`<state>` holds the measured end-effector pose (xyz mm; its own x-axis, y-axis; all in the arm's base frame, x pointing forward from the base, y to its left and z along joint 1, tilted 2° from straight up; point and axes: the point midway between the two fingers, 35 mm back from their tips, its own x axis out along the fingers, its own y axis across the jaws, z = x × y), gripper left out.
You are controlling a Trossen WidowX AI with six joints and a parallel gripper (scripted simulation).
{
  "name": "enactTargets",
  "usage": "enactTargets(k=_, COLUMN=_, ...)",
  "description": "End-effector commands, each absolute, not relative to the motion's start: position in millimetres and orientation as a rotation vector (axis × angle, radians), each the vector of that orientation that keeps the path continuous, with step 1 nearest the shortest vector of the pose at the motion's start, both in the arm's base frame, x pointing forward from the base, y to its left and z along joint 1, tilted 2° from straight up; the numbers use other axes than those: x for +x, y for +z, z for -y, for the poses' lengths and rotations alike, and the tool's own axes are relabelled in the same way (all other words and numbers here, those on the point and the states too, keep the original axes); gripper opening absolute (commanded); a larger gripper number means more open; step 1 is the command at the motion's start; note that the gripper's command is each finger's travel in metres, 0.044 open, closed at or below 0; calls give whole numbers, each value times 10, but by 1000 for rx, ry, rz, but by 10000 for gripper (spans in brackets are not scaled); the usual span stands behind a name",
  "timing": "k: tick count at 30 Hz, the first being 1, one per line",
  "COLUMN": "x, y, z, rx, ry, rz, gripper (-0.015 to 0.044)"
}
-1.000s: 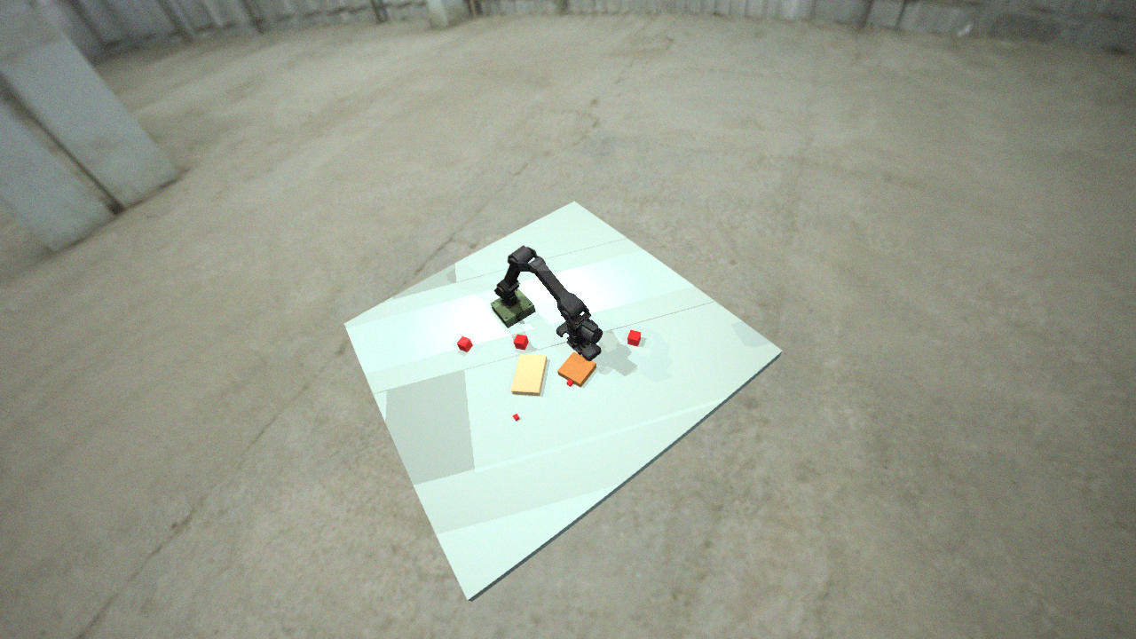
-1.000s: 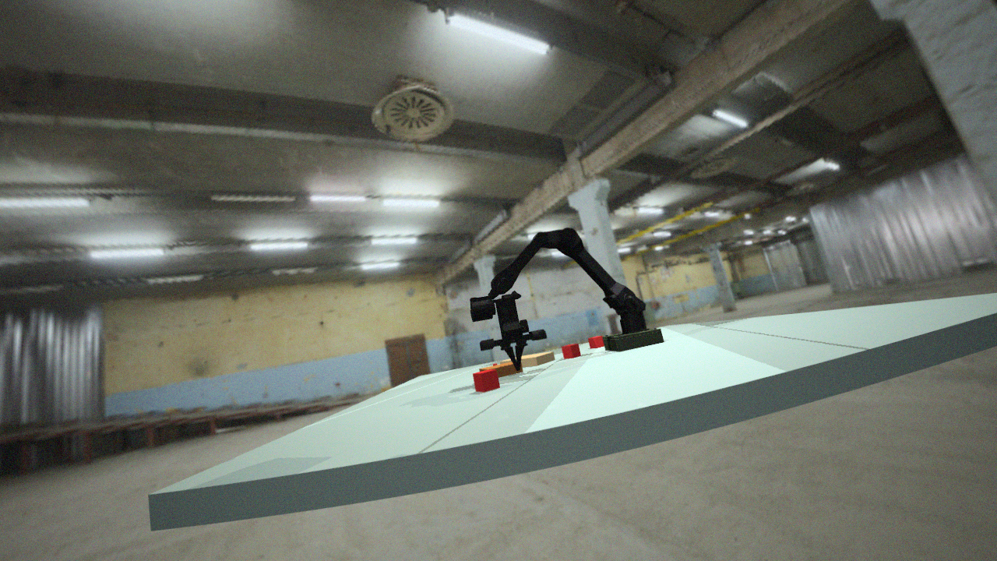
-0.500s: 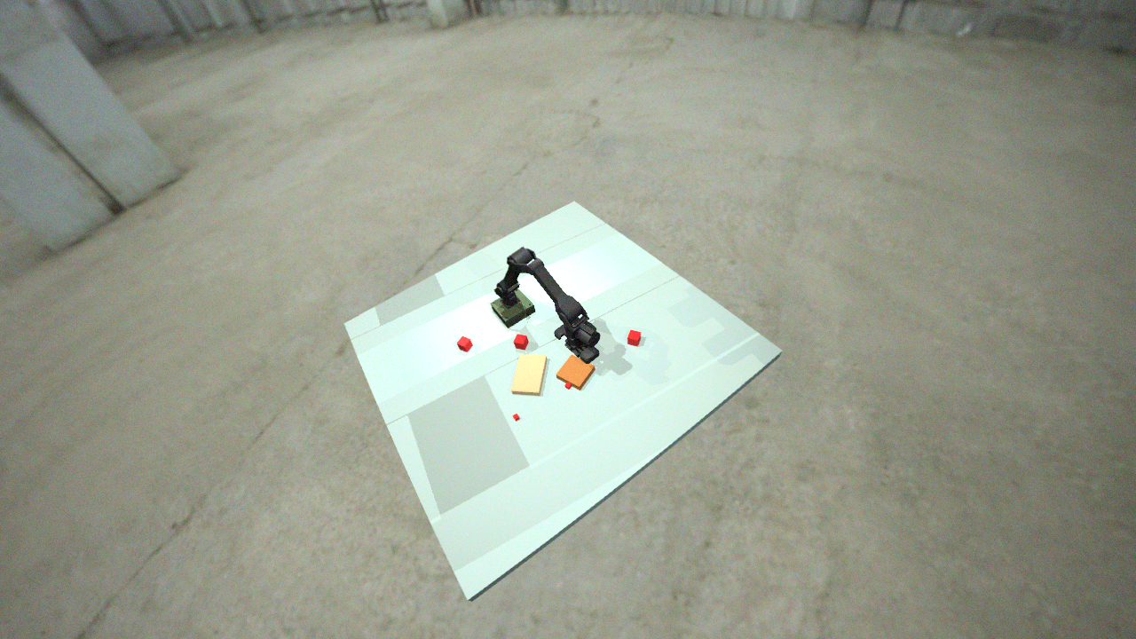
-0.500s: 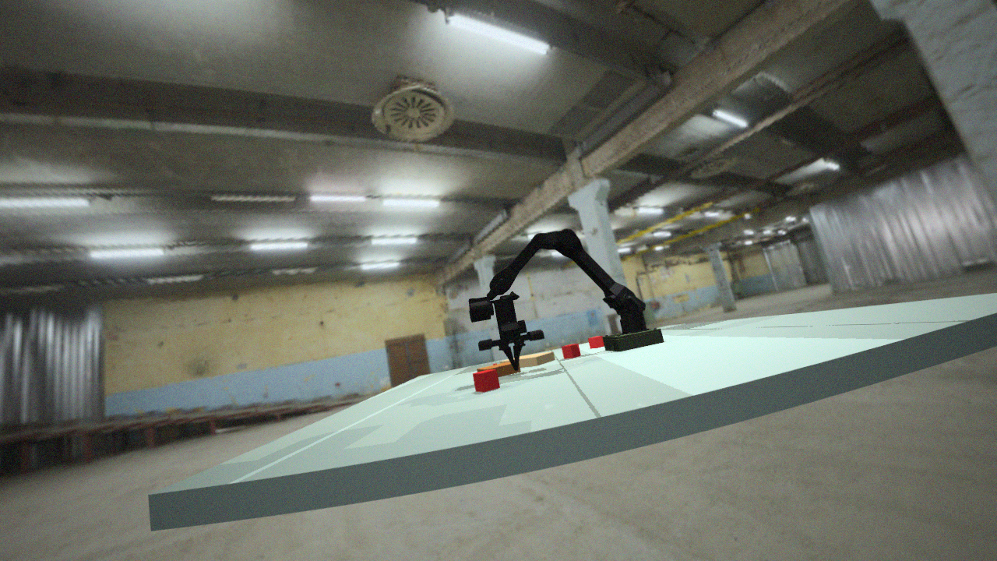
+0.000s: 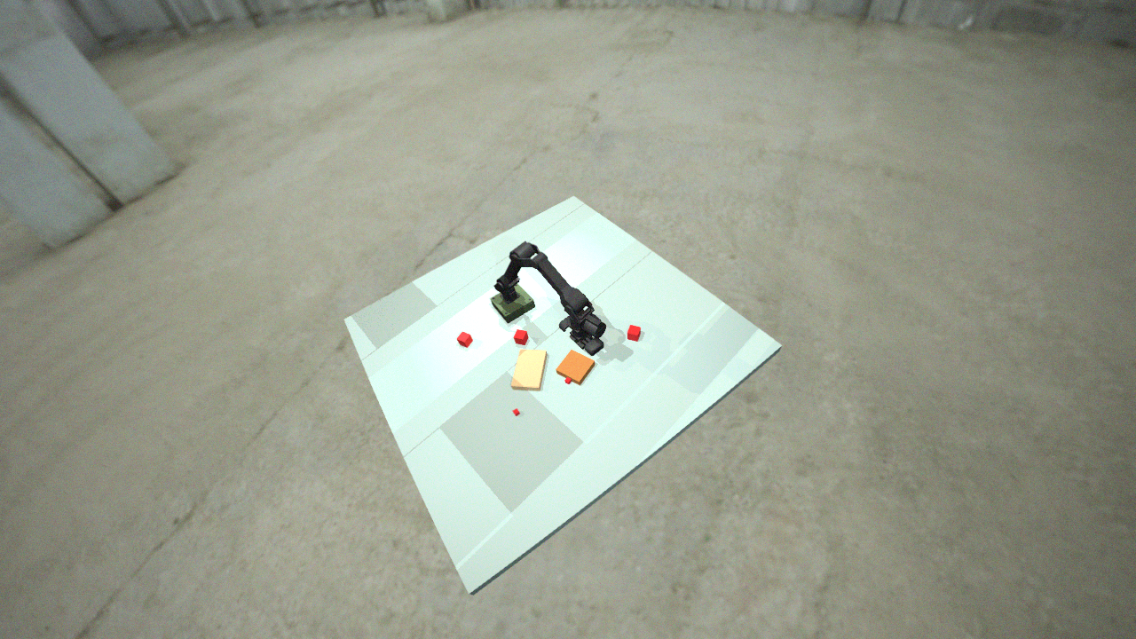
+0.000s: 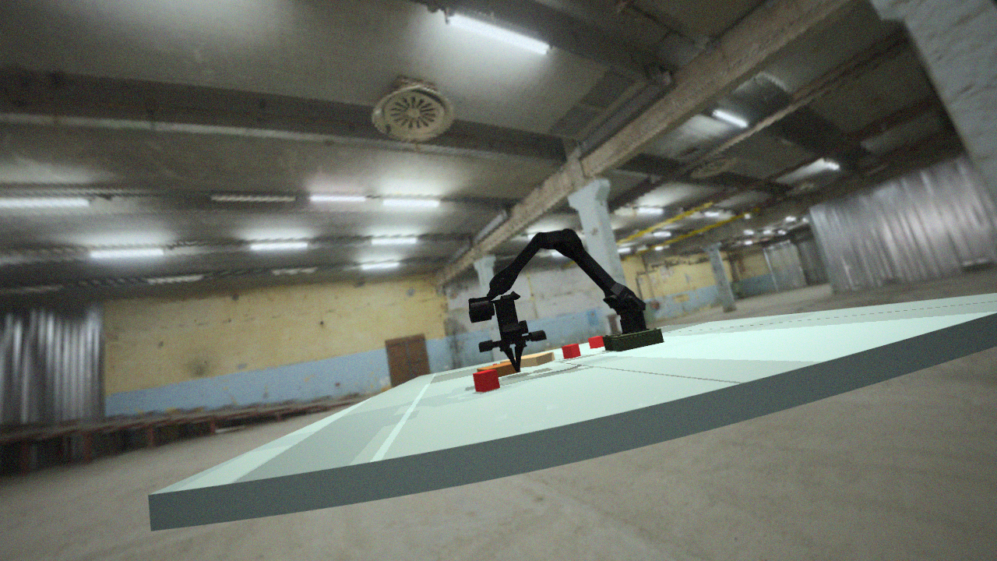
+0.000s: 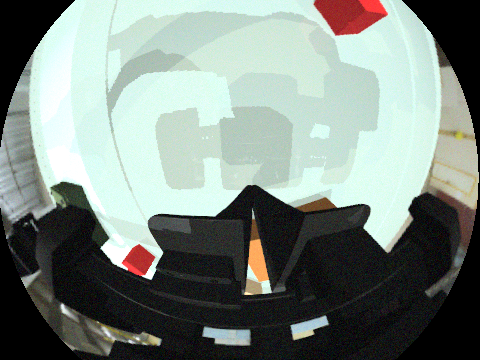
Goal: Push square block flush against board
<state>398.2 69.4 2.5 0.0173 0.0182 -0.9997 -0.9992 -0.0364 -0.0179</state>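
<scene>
closed, empty gripper (image 5: 586, 343) at the far right edge of the orange block (image 5: 575, 366), which lies right of the board (image 5: 529, 369), apart. off-centre pushing may spin the block, leaving edges uneven.

The pale green surface (image 5: 635, 477) carries the orange block (image 5: 575, 366) and tan board (image 5: 529, 369) near its centre, apart, among scattered red cubes (image 5: 464, 339).

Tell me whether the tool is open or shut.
Shut, on nothing. In the wrist view the tool's fingers meet at a point, with the orange block behind them.
</scene>
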Motion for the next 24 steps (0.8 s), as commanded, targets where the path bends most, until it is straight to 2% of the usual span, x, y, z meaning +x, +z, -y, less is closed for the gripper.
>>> enactTargets(k=1, x=3980, y=29, z=-757, rx=-1230, ry=1230, rz=-1168, gripper=0)
enactTargets(k=12, x=3965, y=32, z=-938, rx=-1229, ry=1231, rz=-1167, gripper=0)
enactTargets(k=17, x=3964, y=550, z=-883, rx=-1230, ry=1231, rz=-1167, gripper=0)
enactTargets(k=24, x=3952, y=585, z=-797, rx=-1214, ry=1215, rz=-1178, gripper=0)
